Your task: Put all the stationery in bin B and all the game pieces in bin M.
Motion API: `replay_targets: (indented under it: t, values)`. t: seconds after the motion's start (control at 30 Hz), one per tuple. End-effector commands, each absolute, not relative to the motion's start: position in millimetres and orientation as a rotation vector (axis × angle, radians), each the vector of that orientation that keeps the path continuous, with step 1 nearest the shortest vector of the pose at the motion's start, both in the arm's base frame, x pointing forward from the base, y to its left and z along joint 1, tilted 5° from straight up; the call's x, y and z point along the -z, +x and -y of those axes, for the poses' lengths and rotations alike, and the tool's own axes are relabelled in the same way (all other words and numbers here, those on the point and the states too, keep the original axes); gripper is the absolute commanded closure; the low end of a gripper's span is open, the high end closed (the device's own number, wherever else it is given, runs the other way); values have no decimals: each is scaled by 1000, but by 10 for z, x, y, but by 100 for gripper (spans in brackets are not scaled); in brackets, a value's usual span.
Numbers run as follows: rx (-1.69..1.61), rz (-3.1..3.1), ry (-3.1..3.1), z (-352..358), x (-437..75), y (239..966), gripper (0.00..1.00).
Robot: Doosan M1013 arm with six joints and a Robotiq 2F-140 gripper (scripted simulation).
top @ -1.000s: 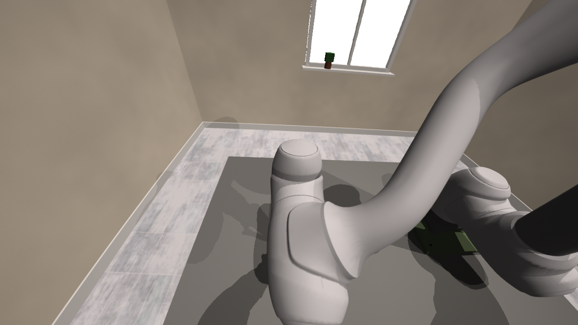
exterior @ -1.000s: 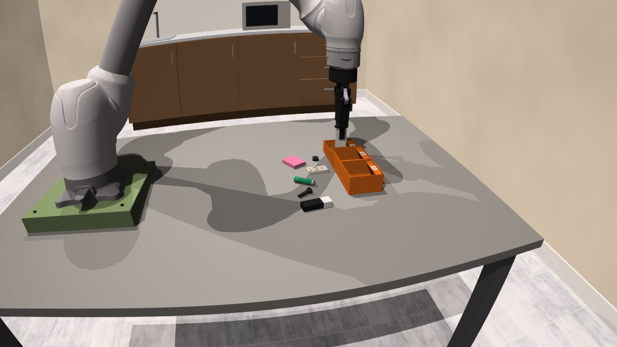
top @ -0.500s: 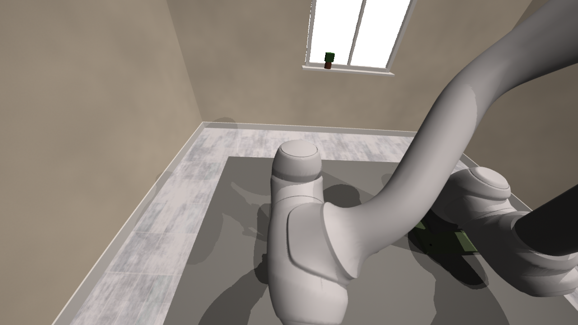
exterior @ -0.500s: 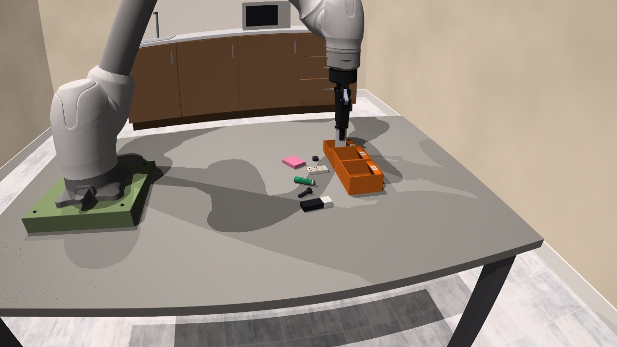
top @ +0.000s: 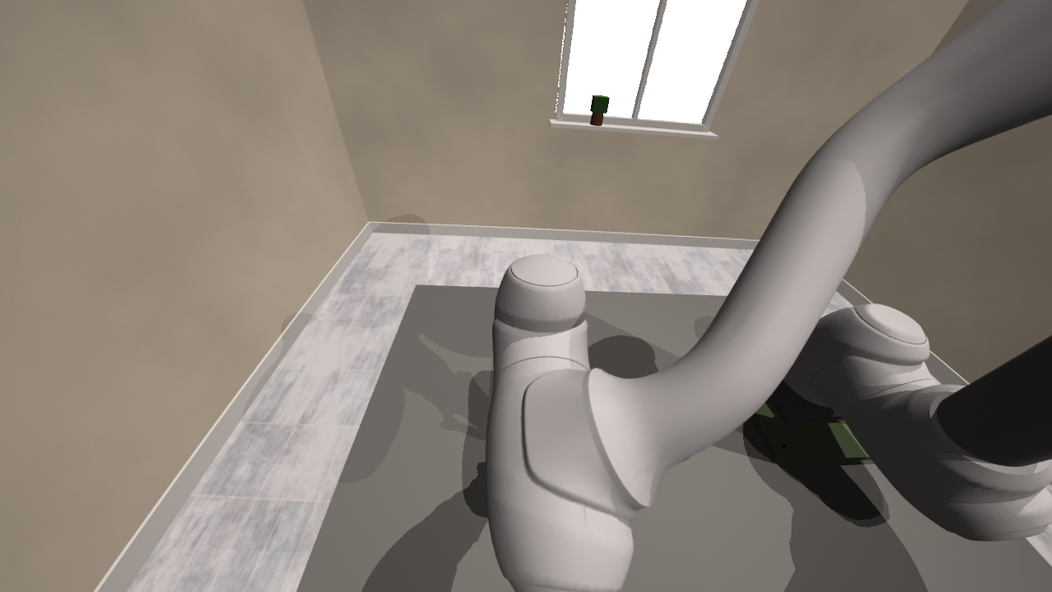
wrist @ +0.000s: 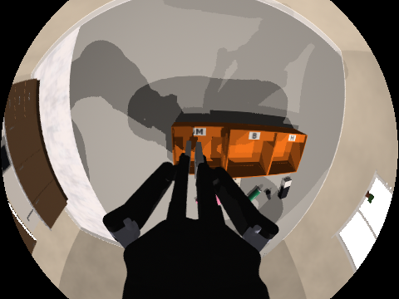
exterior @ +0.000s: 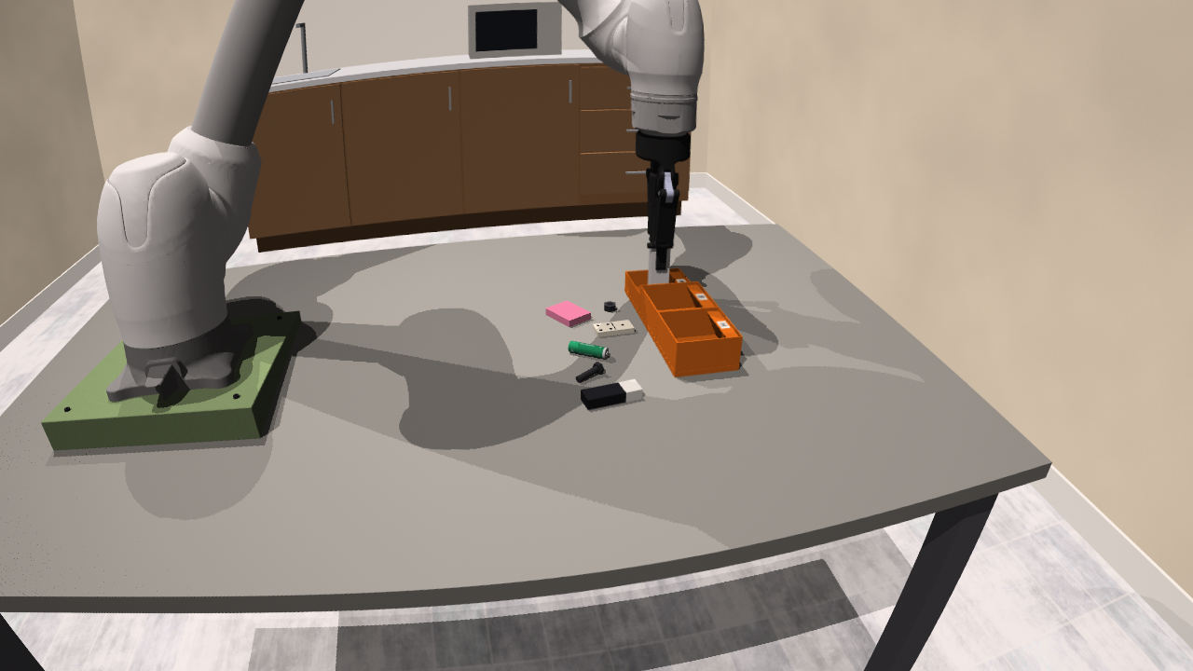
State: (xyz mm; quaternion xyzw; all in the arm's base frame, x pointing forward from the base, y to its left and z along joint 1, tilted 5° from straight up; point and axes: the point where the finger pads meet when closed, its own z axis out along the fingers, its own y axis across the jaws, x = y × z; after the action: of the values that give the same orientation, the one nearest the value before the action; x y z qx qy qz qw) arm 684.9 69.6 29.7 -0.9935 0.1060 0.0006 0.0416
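An orange three-compartment bin (exterior: 683, 321) stands on the grey table. In the wrist view its labels read M (wrist: 199, 131) on the left and B (wrist: 254, 135) in the middle. My gripper (exterior: 661, 265) points straight down, with its tips at the rim of the far M compartment. It is shut, and I see nothing between the grey pads in the wrist view (wrist: 194, 151). Left of the bin lie a pink sticky-note pad (exterior: 568, 313), a cream domino (exterior: 613, 327) and a black-and-white eraser (exterior: 612, 393).
A green battery (exterior: 588, 349), a black bolt (exterior: 590, 372) and a small black nut (exterior: 610, 307) lie among those things. The arm's base stands on a green plate (exterior: 167, 391) at the table's left. In the top view the arm's links hide the bin and those things.
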Motion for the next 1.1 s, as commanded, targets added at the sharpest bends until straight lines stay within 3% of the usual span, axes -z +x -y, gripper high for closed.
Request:
replay_targets:
  t: [0.0, 1.07]
  values:
    - [-2, -324, -3041, -696, -299, 6849, 95]
    - [-2, -324, -3041, -678, -511, 6847, 95]
